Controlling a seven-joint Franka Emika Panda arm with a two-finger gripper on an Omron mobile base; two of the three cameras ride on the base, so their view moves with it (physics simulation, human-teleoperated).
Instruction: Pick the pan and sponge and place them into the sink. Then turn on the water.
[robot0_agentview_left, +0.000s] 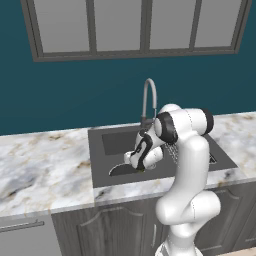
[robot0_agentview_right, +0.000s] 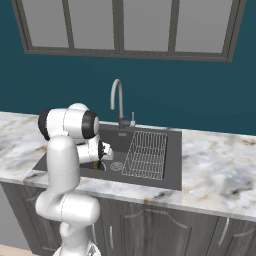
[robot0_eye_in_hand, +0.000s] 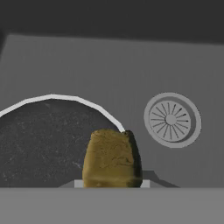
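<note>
The pan (robot0_eye_in_hand: 39, 140), black with a thin pale rim, lies on the floor of the sink (robot0_eye_in_hand: 131, 65), left of the round drain (robot0_eye_in_hand: 172, 119). My gripper (robot0_eye_in_hand: 111, 183) is shut on the yellow-brown sponge (robot0_eye_in_hand: 111, 158), which hangs just over the pan's right rim. From the left base view the gripper (robot0_agentview_left: 129, 160) reaches down into the sink (robot0_agentview_left: 98, 150), with the pan (robot0_agentview_left: 121, 170) below it. In the right base view the gripper (robot0_agentview_right: 102, 159) is low in the sink (robot0_agentview_right: 172, 165), partly behind my arm.
A silver gooseneck faucet (robot0_agentview_left: 149, 97) (robot0_agentview_right: 117, 100) rises behind the basin. A wire rack (robot0_agentview_right: 146, 154) fills the sink's right part. Marbled counter (robot0_agentview_left: 45, 165) (robot0_agentview_right: 220, 170) runs on both sides. Windows are set in the teal wall above.
</note>
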